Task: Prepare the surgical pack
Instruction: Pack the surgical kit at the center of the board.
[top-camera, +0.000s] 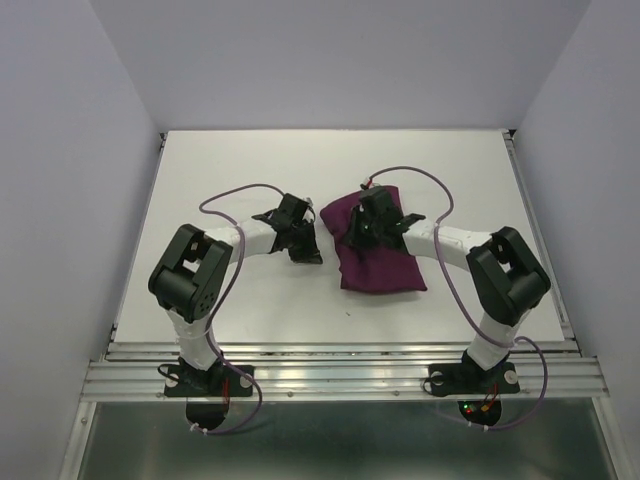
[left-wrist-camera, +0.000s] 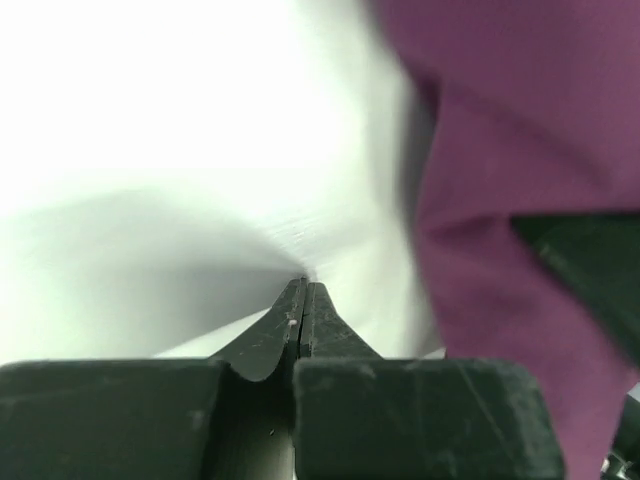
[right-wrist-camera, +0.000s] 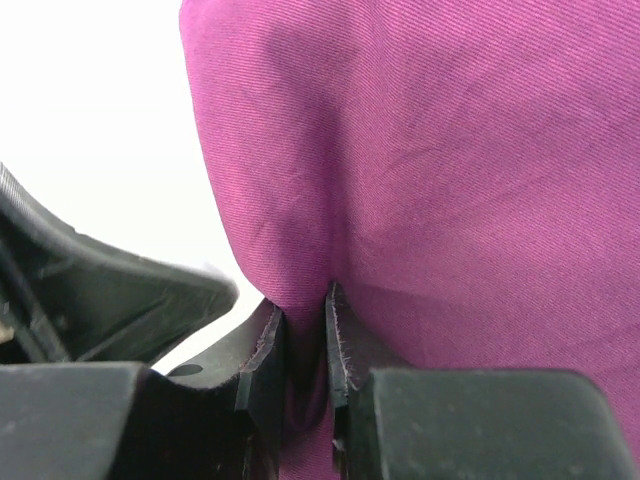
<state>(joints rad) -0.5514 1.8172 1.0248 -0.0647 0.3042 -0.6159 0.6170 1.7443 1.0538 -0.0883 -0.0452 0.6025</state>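
ok so the dark-purple cloth (top-camera: 385, 268) is sitting on the white surface (top-camera: 240, 180), a bit right of the middle, folded up into a lumpy, roughly rectangular bundle. The right arm (top-camera: 500, 270) reaches in from the right and its wrist is parked over the upper left part of that bundle. In the right wrist view the right fingers (right-wrist-camera: 262, 350) are nearly closed with a little ridge of the purple fabric pinched between them, and the cloth bunches up into a crease right above the tips, so that's a proper grip on a fold. The left arm (top-camera: 190, 275) comes in from the left, and the left fingers (left-wrist-camera: 280, 330) are pressed fully together with nothing between them, tips pointing down at bare white surface just beside the cloth's left edge. Can't say whether those tips actually touch the surface, it's too blurry up close. The two wrists end up close together, with the cloth's left edge between them.
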